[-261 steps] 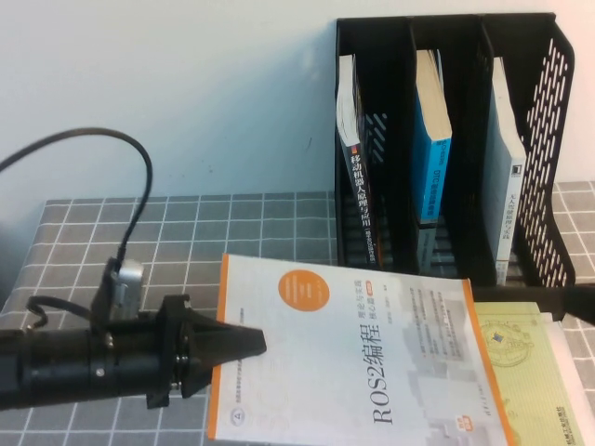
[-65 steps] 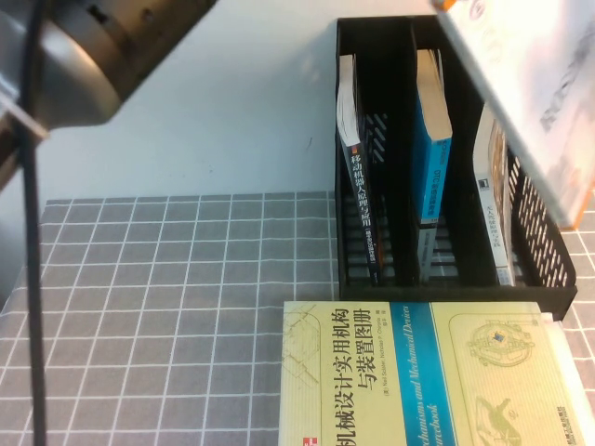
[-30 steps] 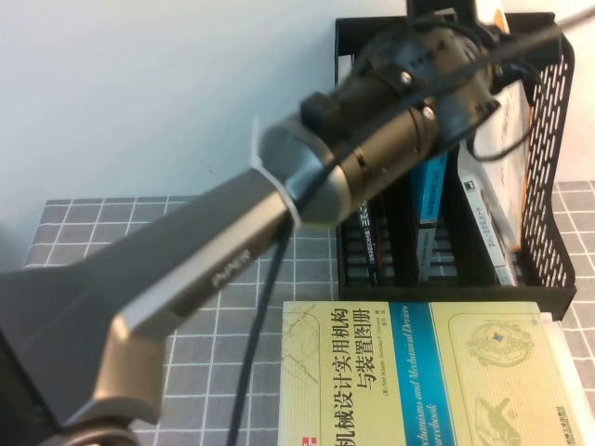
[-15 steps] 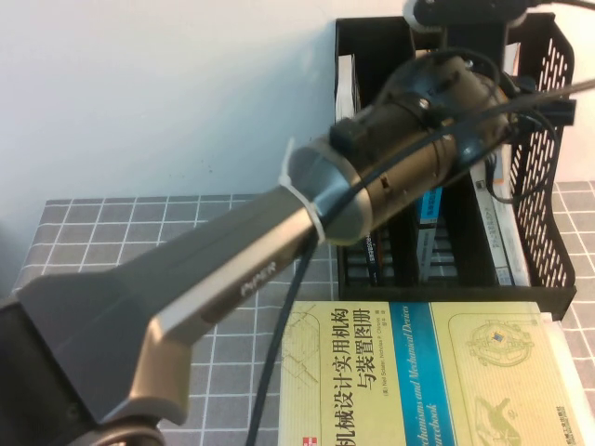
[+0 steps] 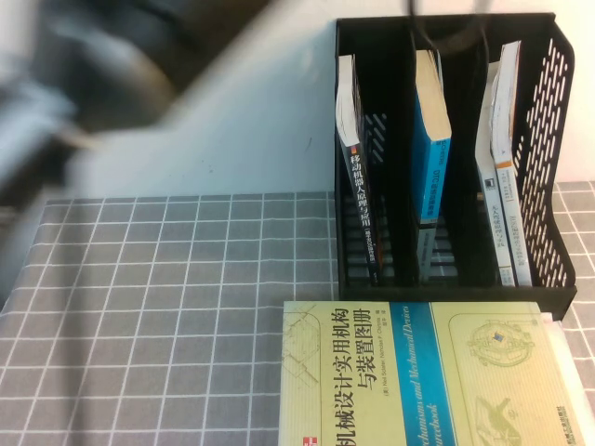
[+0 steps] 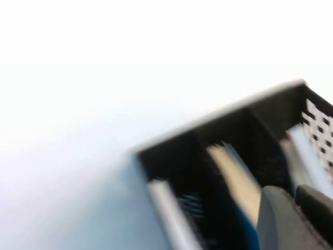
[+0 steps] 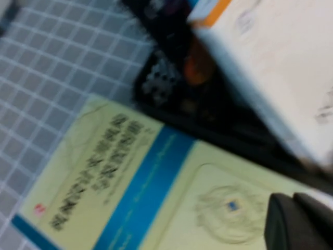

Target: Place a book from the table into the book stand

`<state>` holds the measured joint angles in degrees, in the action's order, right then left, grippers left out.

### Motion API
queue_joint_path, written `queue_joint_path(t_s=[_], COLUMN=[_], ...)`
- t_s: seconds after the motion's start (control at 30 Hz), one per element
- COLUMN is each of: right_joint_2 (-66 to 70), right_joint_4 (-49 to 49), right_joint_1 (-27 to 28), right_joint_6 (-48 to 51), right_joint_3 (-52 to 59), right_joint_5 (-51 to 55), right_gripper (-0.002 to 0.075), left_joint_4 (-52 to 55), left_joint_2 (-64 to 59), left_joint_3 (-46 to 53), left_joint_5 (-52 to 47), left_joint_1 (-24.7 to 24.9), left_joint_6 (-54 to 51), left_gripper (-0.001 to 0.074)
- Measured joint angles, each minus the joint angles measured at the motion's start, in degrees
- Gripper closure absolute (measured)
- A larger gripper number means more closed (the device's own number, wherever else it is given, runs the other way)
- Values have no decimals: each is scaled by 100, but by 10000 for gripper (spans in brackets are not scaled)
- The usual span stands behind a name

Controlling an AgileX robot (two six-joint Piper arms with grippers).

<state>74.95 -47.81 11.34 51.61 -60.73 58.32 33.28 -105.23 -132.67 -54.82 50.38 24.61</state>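
Book (image 5: 510,139) in stand (image 5: 550,260), L gripper (image 6: 295,219) above, R (image 7: 294,221) beside

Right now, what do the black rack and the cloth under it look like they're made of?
The rack looks like moulded black plastic, slightly glossy, judging by its thin walls and punched slots. The cloth seems a matte grey fabric or vinyl printed with a white grid; which one is unclear.
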Motion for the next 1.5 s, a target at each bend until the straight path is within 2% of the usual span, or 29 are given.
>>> queue_joint_path(t_s=[0.1, 0.23, 0.43, 0.57, 0.63, 0.77, 1.0, 1.1, 1.3, 1.5], right_joint_2=[0, -11, -386, -954, -1353, -2270, -3938, -4547, -5309, -5405], right_joint_4=[-484, -136, 1390, 2676, 2847, 2181, -59, -551, -686, -660], right_joint_1=[0, 0, 0, 0, 0, 0, 0, 0, 0, 0], right_joint_6=[541, 525, -480, -1334, -1419, -743, 1722, 2412, 2715, 2744], right_joint_3=[650, 924, 924, 924, 935, 1184, 2587, 3255, 4154, 4309], right_joint_5=[96, 410, 300, 0, -141, -594, -1138, -1165, -1444, -1715], right_gripper=[729, 729, 729, 729, 729, 729, 729, 729, 729, 729], left_joint_4=[50, -193, -1064, -1249, -1199, -988, -844, -817, -327, -28], left_joint_2=[525, 1130, 2109, 2826, 3190, 4012, 5649, 6231, 7031, 7194], left_joint_3=[-83, -92, 347, 1207, 1823, 3540, 6417, 7395, 8802, 9273], left_joint_5=[-557, -1493, -1749, -1749, -1749, -1629, 192, 961, 2100, 2382], left_joint_1=[-24, -34, -36, -36, -36, -36, -36, -36, -36, -36], left_joint_6=[-514, -1248, -1534, -1380, -1242, -763, -78, 45, 481, 637], left_gripper=[724, 733, 734, 734, 734, 735, 738, 738, 738, 738])
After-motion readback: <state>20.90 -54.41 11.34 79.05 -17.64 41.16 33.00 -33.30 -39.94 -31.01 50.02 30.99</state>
